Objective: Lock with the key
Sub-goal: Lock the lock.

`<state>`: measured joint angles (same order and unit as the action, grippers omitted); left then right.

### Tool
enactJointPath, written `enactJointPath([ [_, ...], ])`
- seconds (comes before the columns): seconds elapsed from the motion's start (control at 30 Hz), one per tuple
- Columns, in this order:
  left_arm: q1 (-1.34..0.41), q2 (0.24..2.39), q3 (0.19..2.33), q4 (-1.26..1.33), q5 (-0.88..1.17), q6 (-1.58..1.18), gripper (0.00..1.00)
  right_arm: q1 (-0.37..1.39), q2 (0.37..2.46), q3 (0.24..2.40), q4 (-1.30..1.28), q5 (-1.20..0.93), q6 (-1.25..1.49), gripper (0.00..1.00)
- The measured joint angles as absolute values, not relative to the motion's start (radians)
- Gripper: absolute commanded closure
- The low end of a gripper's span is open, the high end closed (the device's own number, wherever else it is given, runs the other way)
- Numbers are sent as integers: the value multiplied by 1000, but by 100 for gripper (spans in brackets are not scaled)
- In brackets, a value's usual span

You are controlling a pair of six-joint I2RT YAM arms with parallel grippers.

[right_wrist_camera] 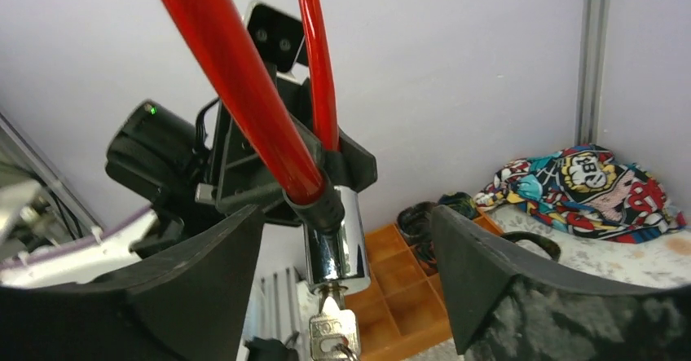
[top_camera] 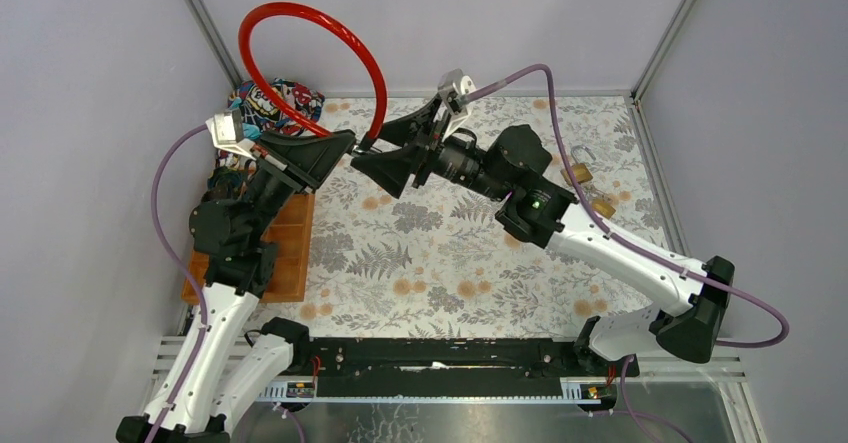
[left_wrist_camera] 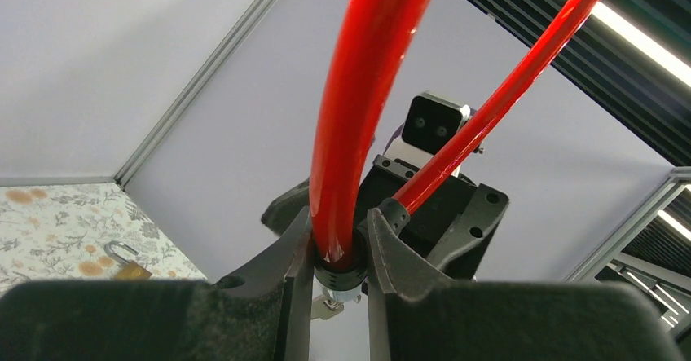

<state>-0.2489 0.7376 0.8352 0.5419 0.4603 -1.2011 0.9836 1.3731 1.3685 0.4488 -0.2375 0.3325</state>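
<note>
The lock is a red cable loop (top_camera: 300, 7) ending in a chrome cylinder (right_wrist_camera: 338, 239), held up in the air over the back left of the table. My left gripper (left_wrist_camera: 340, 231) is shut on the black collar where the red cable (left_wrist_camera: 358, 92) meets the cylinder. The silver key (right_wrist_camera: 332, 328) sits in the cylinder's lower end, and its head shows under the collar (left_wrist_camera: 327, 305). My right gripper (right_wrist_camera: 349, 214) is open, its fingers (right_wrist_camera: 204, 271) standing wide on either side of the cylinder and key, touching neither. From above, both grippers meet at the lock (top_camera: 366, 147).
An orange compartment tray (top_camera: 285, 243) lies under the left arm, with dark items in its far cells (right_wrist_camera: 415, 222). A colourful cloth (top_camera: 285, 98) sits in the back left corner. Brass padlocks (top_camera: 585, 178) lie at the back right. Grey walls close in on three sides.
</note>
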Motion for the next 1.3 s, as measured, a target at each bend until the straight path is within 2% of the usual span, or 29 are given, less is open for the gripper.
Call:
enactJointPath([
  [0.07,-249,731,835,548,460,-1195,100,984,1373,1390,399,-262,301,1],
  [0.23,-249,722,835,553,460,-1190,100,981,1351,1437,253,-302,222,0],
  [0.4,-249,722,835,551,456,-1184,100,944,1306,1477,132,-392,267,1],
  [0.6,-249,722,835,550,448,-1183,100,796,1232,1389,181,-466,584,16],
  [0.8,-249,723,835,544,441,-1183,100,779,1269,1303,293,-514,904,20],
  [1.2,-239,756,857,539,415,-1187,100,783,1335,1302,402,-589,1100,54],
  [1.3,-239,757,859,538,411,-1187,100,783,1345,1302,418,-597,1117,55],
])
